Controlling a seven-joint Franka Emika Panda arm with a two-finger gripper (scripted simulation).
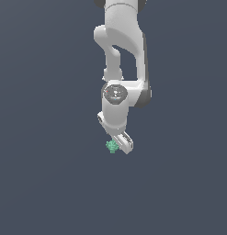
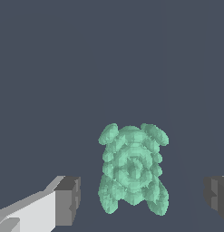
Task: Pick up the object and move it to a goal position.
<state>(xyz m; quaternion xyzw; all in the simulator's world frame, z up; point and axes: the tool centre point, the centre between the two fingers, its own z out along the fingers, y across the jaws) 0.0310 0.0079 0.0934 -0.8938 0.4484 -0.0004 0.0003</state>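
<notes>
The object (image 1: 112,146) is a tiny mint-green knobbly piece lying on the dark grey floor, just below the white arm's hand in the exterior view. In the wrist view the object (image 2: 133,167) lies between the two fingers, with a gap on each side. My gripper (image 1: 118,148) is open and tilted, low over the object; one fingertip (image 2: 68,200) and the other fingertip (image 2: 216,197) stand apart from the piece and do not touch it. In the exterior view the hand hides part of the fingers.
A plain dark grey floor (image 1: 41,183) fills both views. No other object, container or edge shows. The white arm (image 1: 122,55) comes down from the top middle of the exterior view.
</notes>
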